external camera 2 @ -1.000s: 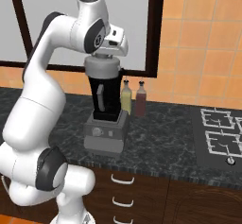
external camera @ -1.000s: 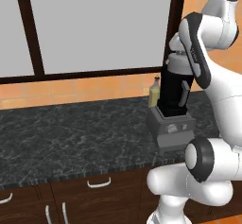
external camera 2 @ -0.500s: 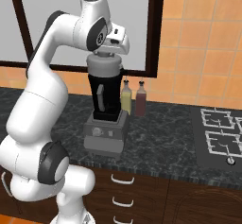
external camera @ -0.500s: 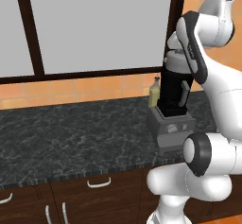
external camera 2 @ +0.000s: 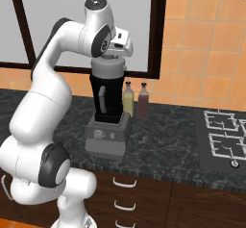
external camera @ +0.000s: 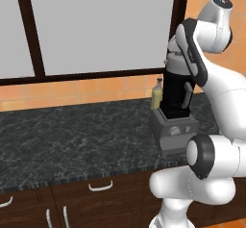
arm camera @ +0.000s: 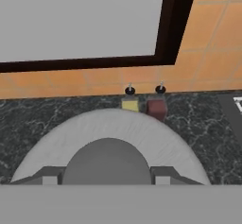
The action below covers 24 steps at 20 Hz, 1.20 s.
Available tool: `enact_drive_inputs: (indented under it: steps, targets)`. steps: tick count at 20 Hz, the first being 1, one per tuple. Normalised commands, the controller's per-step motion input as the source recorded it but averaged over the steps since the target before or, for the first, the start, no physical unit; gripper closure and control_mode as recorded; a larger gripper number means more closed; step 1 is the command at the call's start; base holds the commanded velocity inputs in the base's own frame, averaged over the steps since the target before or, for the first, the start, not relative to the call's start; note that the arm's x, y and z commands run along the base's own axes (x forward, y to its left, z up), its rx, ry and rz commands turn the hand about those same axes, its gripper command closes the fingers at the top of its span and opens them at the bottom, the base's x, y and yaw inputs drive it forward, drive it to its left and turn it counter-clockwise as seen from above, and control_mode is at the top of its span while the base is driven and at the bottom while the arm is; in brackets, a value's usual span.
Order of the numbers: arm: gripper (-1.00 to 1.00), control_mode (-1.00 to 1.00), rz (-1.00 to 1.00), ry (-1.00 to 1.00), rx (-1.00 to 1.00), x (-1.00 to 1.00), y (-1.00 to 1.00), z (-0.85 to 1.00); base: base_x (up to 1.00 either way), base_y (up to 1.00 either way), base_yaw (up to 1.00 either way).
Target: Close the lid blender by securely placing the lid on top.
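The blender [external camera 2: 108, 107] stands on the dark counter, a tall black jar with a grey handle on a boxy grey base [external camera: 173, 130] with a round dial. The round grey lid [external camera 2: 108, 68] rests across the jar's top and looks level. My gripper [external camera 2: 116, 54] reaches down onto it from above. In the hand view the lid [arm camera: 108, 131] spreads wide below me, and my gripper [arm camera: 108, 176] is shut on its raised centre knob, one fingertip [arm camera: 51, 176] on each side. The jar's inside is hidden under the lid.
A yellowish bottle [external camera 2: 128, 101] and a red bottle [external camera 2: 143, 102] stand right behind the blender against the tiled wall. A stove top [external camera 2: 224, 141] lies to the right. A dark-framed window [external camera 2: 156, 30] rises behind. The counter [external camera: 72, 135] stretches left.
The arm has sunk slightly, bringing the lid down onto the jar's top. The grip on the knob is unchanged and the blender has not moved.
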Motion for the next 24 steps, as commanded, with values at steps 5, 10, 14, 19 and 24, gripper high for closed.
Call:
enact_drive_inputs:
  steps: [5,10,14,19,24]
  targets:
    - [1.0,-1.0,0.0,-0.05,0.0,0.16,-0.01,-0.07,0.0,0.0,0.0]
    - [1.0,-1.0,0.0,-0.11,0.0,0.14,0.0,0.0,0.0,0.0,0.0]
    - [1.0,-1.0,0.0,-0.19,0.0,-0.04,0.0,-0.02,0.0,0.0,0.0]
    - [1.0,-1.0,0.0,-0.03,0.0,-0.4,0.0,0.09,0.0,0.0,0.0]
    - [1.0,-1.0,0.0,0.01,0.0,-0.44,0.0,0.37,0.0,0.0,0.0]
